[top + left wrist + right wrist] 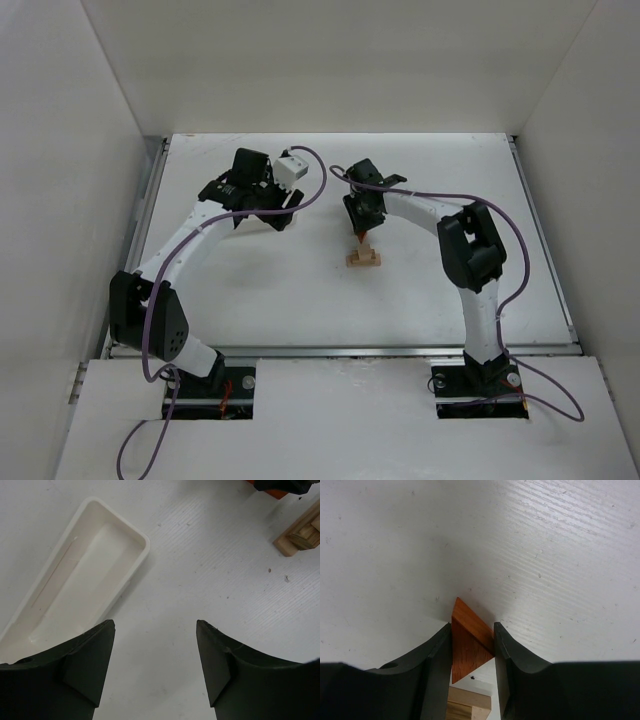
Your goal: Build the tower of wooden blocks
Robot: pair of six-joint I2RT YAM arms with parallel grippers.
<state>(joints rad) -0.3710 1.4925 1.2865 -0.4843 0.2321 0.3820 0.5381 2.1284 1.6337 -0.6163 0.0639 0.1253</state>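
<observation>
**Step in hand: seating the cap piece**

The right claw (472, 630) is clenched on the red wedge (470, 642). Both fingers press flat against its side faces, and its pointed end projects past the fingertips. The wedge sits just beside the stacked tan blocks (363, 259), on their far side, near the middle of the table (300, 300). We cannot tell whether it rests on the table or hangs just clear of it. The left claw (155, 630) is released and holds nothing. It hovers over the table near the white tray (142, 540), well apart from the stack.

To do this step well, we advise:

1. Raise the wedge straight up until it clears the top block. A sideways drag could topple the stack.
2. Confirm which face points down. A broad, flat face must land on the block.
3. Centre the wedge over the stack and lower it gently to contact.
4. Release slowly, then withdraw vertically.
5. Leave the left claw parked, clear of the stack.
</observation>
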